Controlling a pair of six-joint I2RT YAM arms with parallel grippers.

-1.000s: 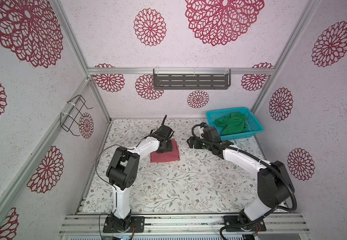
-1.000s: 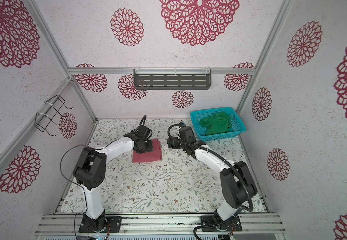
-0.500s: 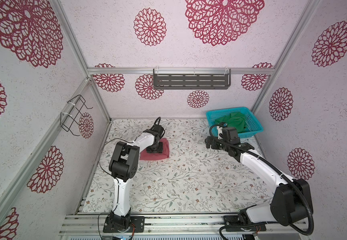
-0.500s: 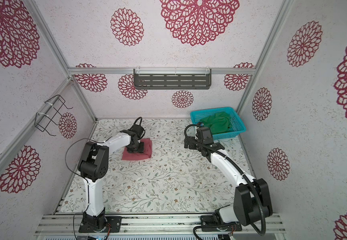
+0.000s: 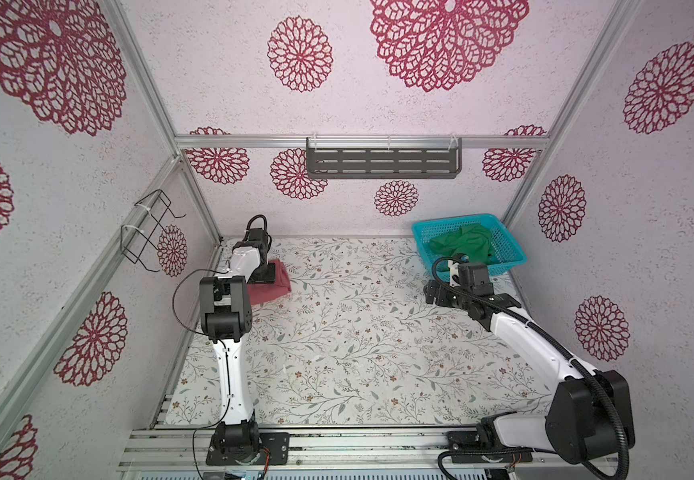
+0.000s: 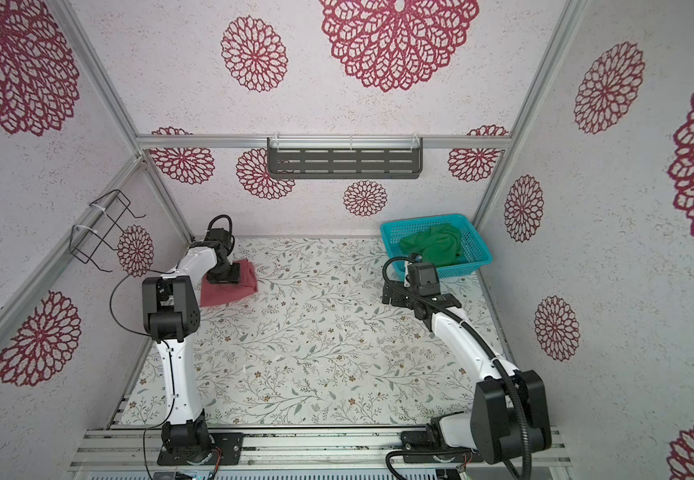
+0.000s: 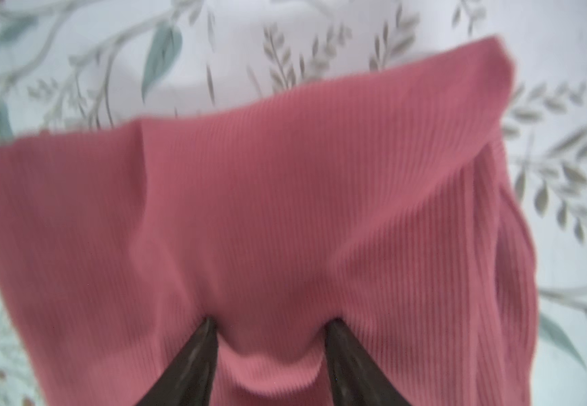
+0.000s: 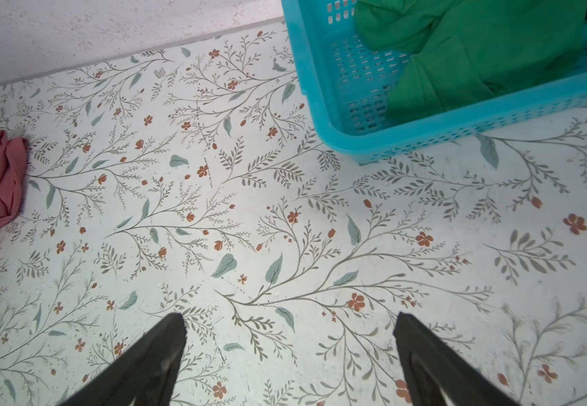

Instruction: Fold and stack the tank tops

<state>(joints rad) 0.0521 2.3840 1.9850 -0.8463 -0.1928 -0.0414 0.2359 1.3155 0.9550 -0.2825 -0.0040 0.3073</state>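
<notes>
I am pressing the half-spread left gripper (image 7: 271, 325) into the soft pink tank top (image 7: 285, 193) at ten o'clock; grip, I cannot tell; right gripper (image 8: 290, 316) is hanging open, empty. Limp green tank top (image 5: 467, 247) in basket (image 5: 453, 219), two o'clock: edge pinch advised.

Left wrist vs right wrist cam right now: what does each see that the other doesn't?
Left wrist only: left fingers dug into the ribbed pink tank top, a fold bunched between them. Right wrist only: right fingers wide apart over bare table, turquoise basket holding the green tank top. Both: pink tank top lying on the floral table.
</notes>
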